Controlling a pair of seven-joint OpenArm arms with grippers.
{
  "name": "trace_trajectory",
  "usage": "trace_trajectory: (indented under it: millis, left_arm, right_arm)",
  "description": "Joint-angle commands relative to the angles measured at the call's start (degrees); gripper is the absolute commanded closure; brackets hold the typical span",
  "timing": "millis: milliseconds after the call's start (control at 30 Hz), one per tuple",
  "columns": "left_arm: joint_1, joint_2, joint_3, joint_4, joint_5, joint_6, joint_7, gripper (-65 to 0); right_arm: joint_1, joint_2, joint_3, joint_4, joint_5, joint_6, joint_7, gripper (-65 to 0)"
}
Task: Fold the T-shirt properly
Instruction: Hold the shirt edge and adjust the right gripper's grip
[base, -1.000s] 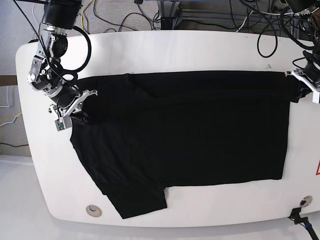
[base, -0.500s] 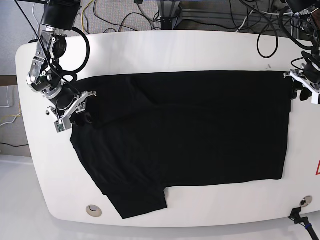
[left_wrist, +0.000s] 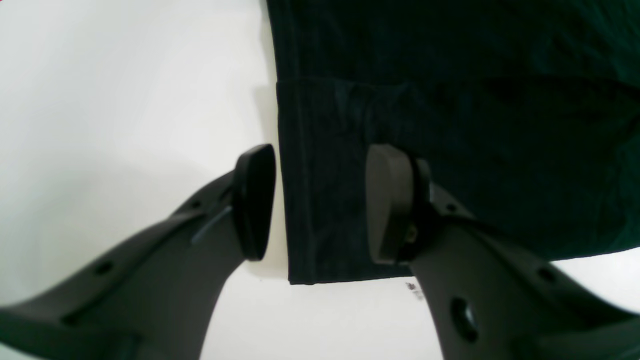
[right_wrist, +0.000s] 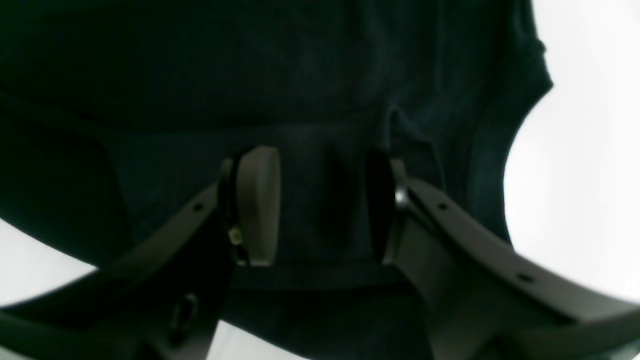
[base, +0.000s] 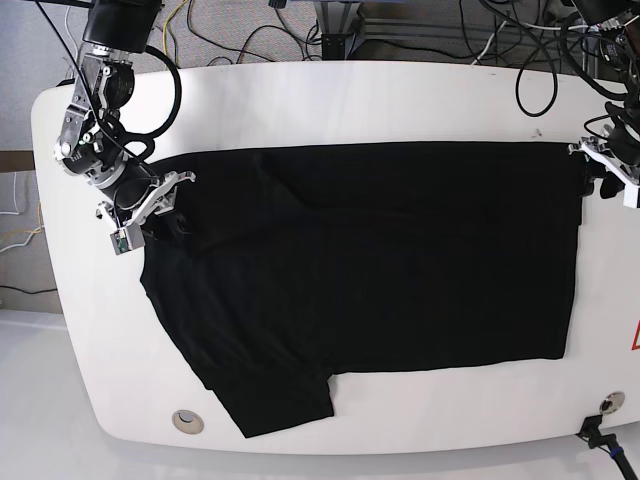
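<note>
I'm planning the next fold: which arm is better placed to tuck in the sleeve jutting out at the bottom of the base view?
Probably the right: its open gripper hovers on the sleeve's side, while the left gripper is at the far end.

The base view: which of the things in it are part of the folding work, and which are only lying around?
For the folding:
- black T-shirt
- left arm's jaws, open
- right arm's jaws, open
- white table

Lying around:
- cables behind the table
</note>
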Motion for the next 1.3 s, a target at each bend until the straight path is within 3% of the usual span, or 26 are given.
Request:
trace_trajectory:
  millis: [0, 167, 567, 767, 1000, 1267]
  left_arm:
    - [-0.2, -1.1, -0.7, 1.1, -0.5, 0.1, -1.7, -26.3]
    - [-0.7, -1.2, -0.6, -3.1, -0.7, 0.3, -2.2, -25.3]
    - [-1.8, -1.2, -1.1, -14.1, -0.2, 0.6, -3.2, -25.2]
    - [-0.2, -0.8, -0.7, -12.3, 0.2, 0.4, -1.8, -26.1]
    - [0.1, -0.7, -0.8, -11.6, -0.1, 0.2, -2.0, -25.8]
    - [0.2, -0.5, -0.4, -11.0, -4.3, -3.9, -0.8, -25.3]
  right_arm:
    - [0.9, 0.9, 0.9, 1.2, 3.0, 0.4, 0.1, -27.6]
    - [1.4, 1.0, 1.1, 1.2, 4.6, 0.3, -2.5, -27.9]
    - [4.0, 0.5, 0.7, -1.5, 2.5, 0.3, -2.0, -28.1]
    - [0.1, 2.9, 4.8, 4.5, 6.2, 0.3, -4.2, -28.7]
    - [-5.4, 3.2, 7.5, 8.4, 6.4, 0.2, -5.0, -28.7]
    - [-6.6, 2.9, 7.1, 7.4, 5.9, -0.4, -3.2, -28.7]
